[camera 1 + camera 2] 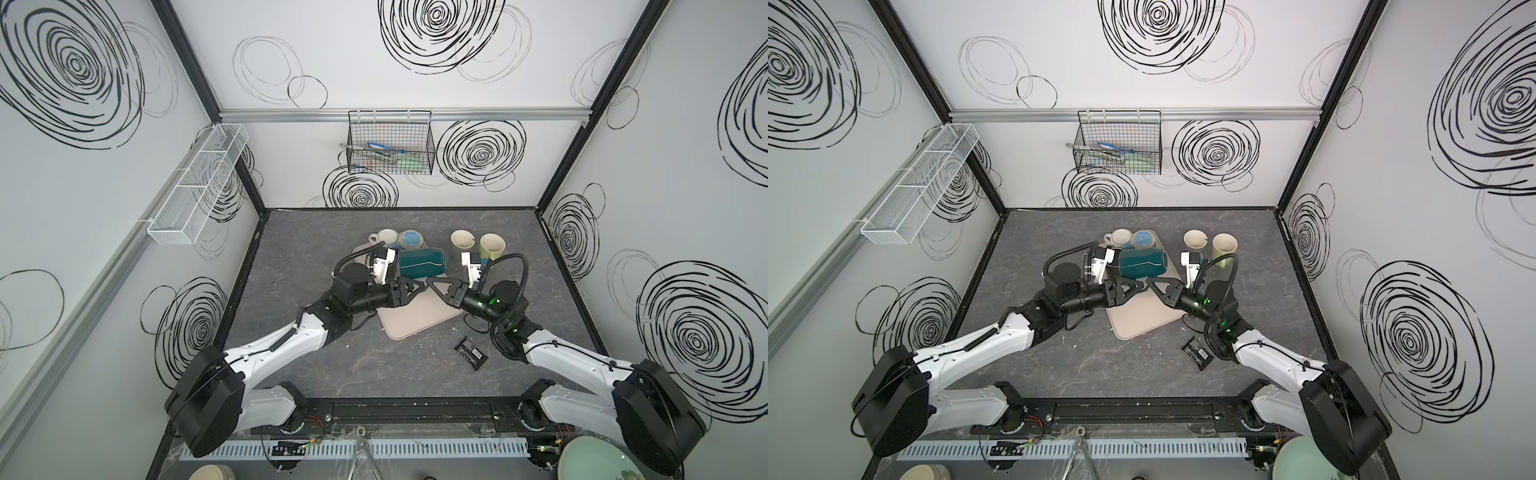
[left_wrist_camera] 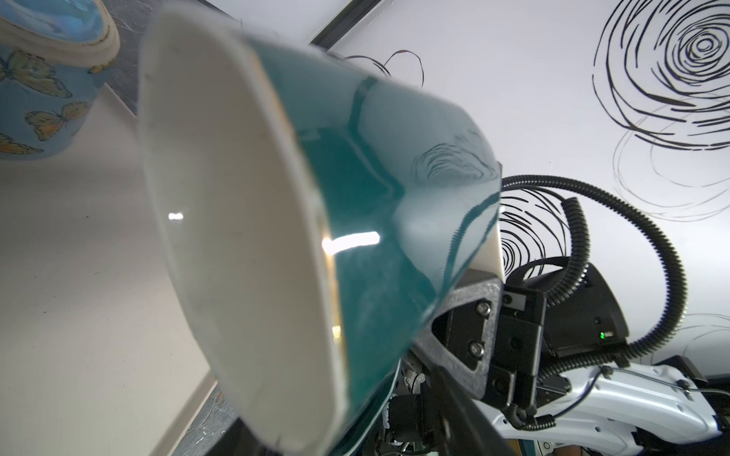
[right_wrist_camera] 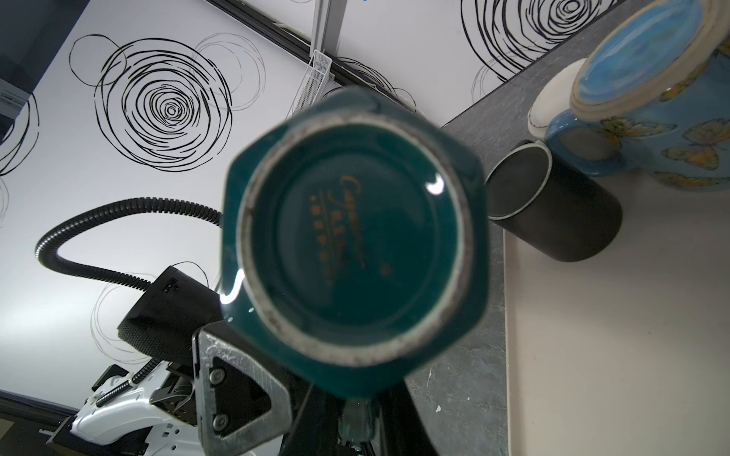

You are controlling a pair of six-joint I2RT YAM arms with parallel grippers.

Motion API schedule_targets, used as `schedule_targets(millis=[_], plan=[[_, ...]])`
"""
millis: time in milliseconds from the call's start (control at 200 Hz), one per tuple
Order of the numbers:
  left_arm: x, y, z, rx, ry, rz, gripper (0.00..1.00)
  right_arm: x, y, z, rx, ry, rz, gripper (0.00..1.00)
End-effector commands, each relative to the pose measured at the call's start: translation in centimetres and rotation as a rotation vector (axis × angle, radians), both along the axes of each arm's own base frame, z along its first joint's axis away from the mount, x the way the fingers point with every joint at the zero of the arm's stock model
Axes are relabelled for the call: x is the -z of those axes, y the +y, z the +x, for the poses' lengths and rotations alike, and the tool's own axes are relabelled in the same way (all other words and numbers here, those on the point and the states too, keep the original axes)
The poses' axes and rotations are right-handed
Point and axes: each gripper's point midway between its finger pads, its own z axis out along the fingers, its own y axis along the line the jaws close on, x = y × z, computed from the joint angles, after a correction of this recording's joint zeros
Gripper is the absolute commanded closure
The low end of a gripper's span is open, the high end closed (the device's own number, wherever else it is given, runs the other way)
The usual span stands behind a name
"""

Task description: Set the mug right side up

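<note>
A teal mug (image 1: 422,262) (image 1: 1142,264) hangs on its side above the beige mat (image 1: 419,322). In the left wrist view its white mouth (image 2: 237,221) fills the middle; in the right wrist view its round base (image 3: 355,244) faces the camera. My right gripper (image 1: 430,282) (image 3: 355,426) is shut on the mug's handle, which points down between its fingers. My left gripper (image 1: 417,285) (image 2: 347,434) stands open from the opposite side, its dark fingers astride the lower wall at the rim with a gap showing.
On the mat's far end stand a blue butterfly mug (image 1: 409,239) and a cream mug (image 1: 386,237), with a black mug (image 3: 553,213) standing beside them. Two pale mugs (image 1: 462,240) (image 1: 492,246) stand at the right. A black packet (image 1: 471,352) lies near the right arm.
</note>
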Motion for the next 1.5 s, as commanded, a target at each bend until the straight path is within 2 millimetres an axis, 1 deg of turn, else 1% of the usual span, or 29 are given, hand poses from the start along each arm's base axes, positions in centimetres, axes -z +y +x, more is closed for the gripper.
schedule_targets(millis=[0, 345, 550, 856, 1161, 1296, 1336, 1491], plan=[[-3.9, -0.9, 0.1, 0.023, -0.091, -0.107, 0.43, -4.8, -0.2, -1.1, -0.024, -0.162, 0.106, 1.00], [-5.8, -1.5, -0.1, 0.027, -0.118, -0.168, 0.51, -4.3, 0.2, -1.1, -0.040, -0.145, 0.116, 1.00], [-5.5, -1.7, 0.0, 0.027, -0.109, -0.163, 0.54, -4.1, 0.3, -1.0, -0.040, -0.138, 0.113, 1.00], [-5.8, -1.7, 0.2, 0.022, -0.109, -0.168, 0.60, -3.7, 0.4, -0.7, -0.039, -0.124, 0.107, 1.00], [-5.4, -1.4, 0.6, 0.001, -0.092, -0.167, 0.65, -3.1, 0.5, -0.5, -0.035, -0.104, 0.099, 1.00], [-5.6, -1.2, 0.6, -0.004, -0.096, -0.170, 0.66, -2.5, 0.6, -0.4, -0.029, -0.088, 0.092, 1.00], [-6.4, -1.1, 0.7, -0.006, -0.126, -0.194, 0.67, -2.4, 0.5, -0.3, -0.028, -0.085, 0.092, 1.00], [-7.1, -0.3, 0.8, -0.018, -0.131, -0.235, 0.72, -1.9, 0.5, -0.3, -0.023, -0.072, 0.086, 1.00]])
